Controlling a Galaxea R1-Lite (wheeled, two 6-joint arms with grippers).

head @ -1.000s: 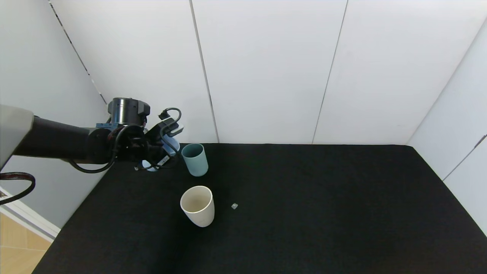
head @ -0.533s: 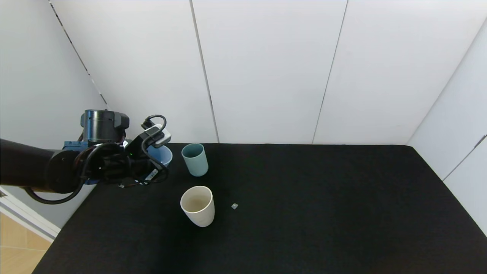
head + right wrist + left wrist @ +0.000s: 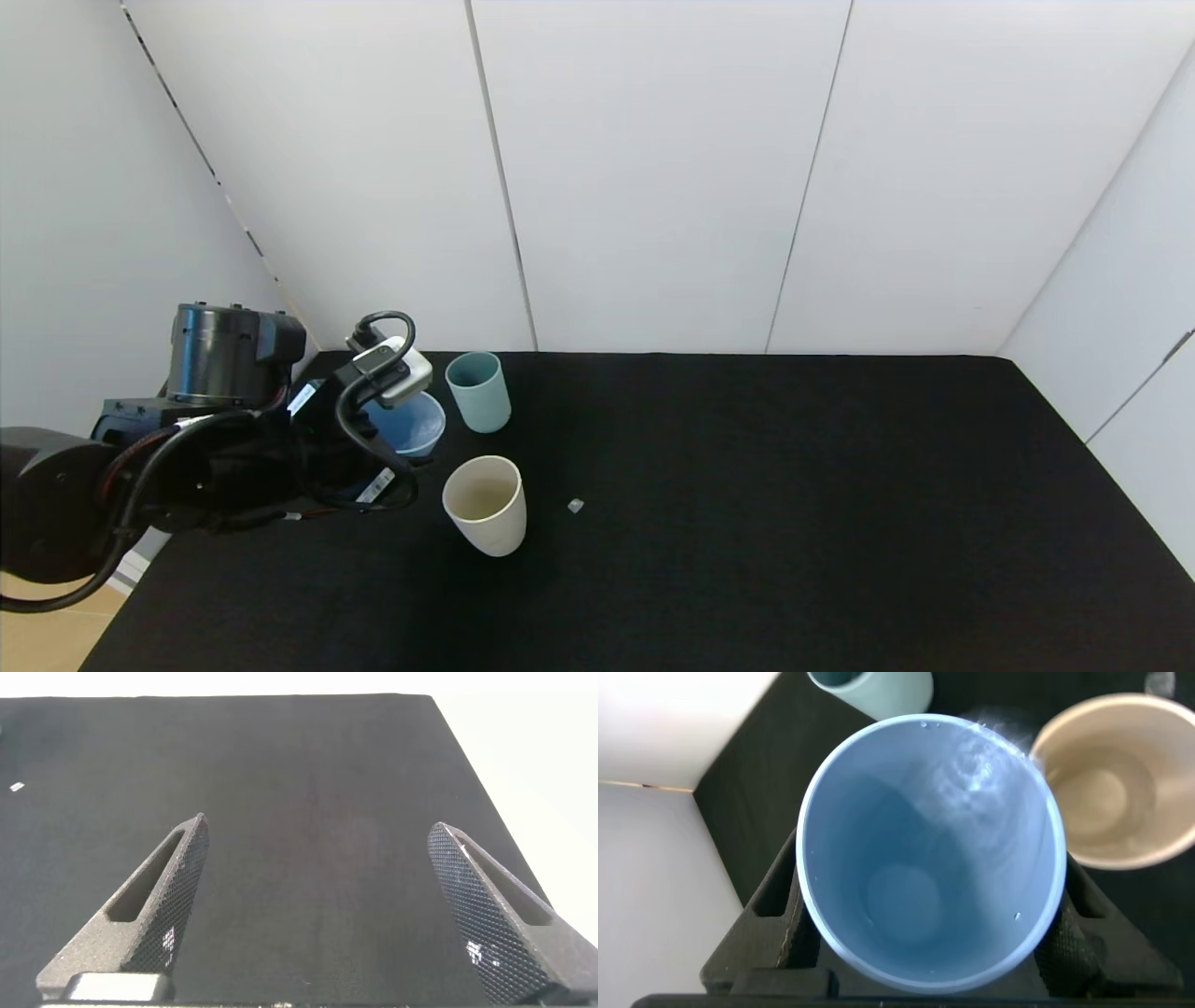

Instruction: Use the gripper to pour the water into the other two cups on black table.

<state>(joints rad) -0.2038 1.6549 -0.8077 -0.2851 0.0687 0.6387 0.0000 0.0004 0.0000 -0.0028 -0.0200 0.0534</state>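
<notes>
Black table, white panel walls. Left gripper clamps light blue cup, tilted, water inside; cream cup just beside, teal cup near. Right gripper spread wide, w/ nothing between.

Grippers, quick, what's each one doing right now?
Left gripper: shut on the light blue cup.
Right gripper: open, holding nothing.

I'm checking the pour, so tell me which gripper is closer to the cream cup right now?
Left. The left gripper holds the blue cup just beside the cream cup. The right gripper hangs open above bare table, with no cup near it.
</notes>
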